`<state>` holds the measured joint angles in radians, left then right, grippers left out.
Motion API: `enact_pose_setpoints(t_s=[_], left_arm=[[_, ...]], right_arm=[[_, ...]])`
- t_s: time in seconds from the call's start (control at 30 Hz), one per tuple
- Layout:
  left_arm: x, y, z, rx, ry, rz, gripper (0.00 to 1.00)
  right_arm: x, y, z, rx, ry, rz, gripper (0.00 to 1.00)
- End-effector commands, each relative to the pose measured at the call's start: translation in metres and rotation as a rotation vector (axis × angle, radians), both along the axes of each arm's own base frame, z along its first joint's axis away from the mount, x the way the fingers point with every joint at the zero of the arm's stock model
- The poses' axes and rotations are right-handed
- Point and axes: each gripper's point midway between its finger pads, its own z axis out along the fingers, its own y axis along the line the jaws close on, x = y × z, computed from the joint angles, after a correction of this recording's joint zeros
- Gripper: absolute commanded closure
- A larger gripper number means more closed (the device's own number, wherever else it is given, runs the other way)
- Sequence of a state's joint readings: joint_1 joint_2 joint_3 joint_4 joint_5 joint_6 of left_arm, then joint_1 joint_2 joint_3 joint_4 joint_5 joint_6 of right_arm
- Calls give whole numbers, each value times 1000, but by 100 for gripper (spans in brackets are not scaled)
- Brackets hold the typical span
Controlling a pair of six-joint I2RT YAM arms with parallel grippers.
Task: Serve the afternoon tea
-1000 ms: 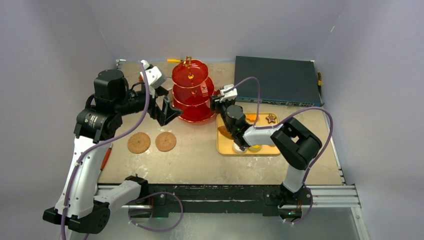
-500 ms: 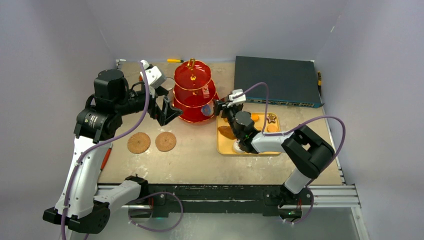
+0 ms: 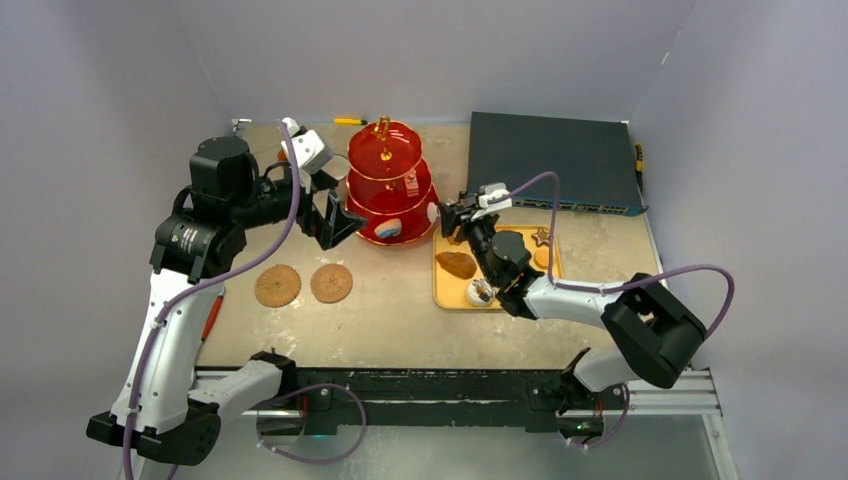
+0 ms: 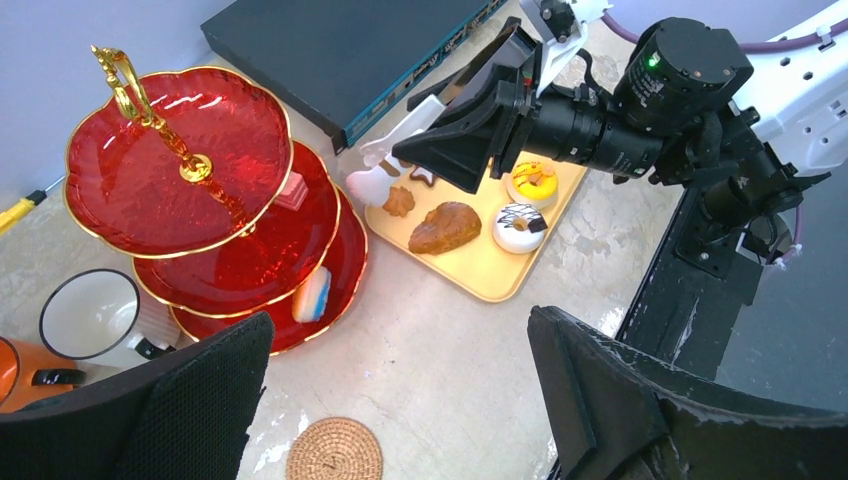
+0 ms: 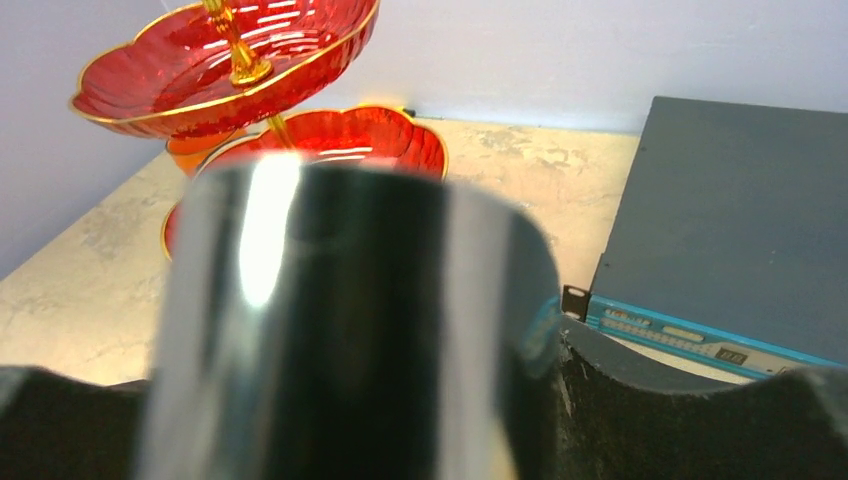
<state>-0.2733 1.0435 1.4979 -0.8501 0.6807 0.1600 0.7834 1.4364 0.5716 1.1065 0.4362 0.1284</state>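
pastries lie on tray just right of red stand, which stands mid table by far edge; one sits on its bottom tier. likely light, soft, crumbly, so pinch gently across sides. right gripper clamped on shiny metal tool. left gripper fingers wide apart, empty.

The red stand has glossy, see-through-looking tiers, plastic or glass I cannot tell, edged with shiny gold rims; its handle looks like polished gold metal. Beside the stand, the white mug and orange mug are smooth and glazed. In front of the stand, the coasters are rough woven fibre on the matt, mottled stone-look table. Right of the stand, the yellow tray is smooth and satin, the dark box matt
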Motion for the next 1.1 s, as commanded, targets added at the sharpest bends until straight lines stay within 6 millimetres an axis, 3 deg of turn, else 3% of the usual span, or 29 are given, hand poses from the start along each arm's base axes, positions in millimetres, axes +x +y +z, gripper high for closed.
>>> enact_pose_setpoints(t_s=[0.0,0.17,0.43,0.77,1.07], left_arm=[[-3,-4,19,-34,-51,-17,1],[-4,-2,19,-26,-56,-14,0],[-5,-1,14,-18,-54,-19,0],[-7,0,16,-14,-62,-11,1],[-6,3,13,7,-65,-4,1]], right_arm=[[-7,14,8,55,-2,72,46],[-21,34,-3,44,20,115,47],[-45,31,-17,63,77,136,44],[-28,69,-15,117,45,170,53],[-15,83,-19,197,55,154,56]])
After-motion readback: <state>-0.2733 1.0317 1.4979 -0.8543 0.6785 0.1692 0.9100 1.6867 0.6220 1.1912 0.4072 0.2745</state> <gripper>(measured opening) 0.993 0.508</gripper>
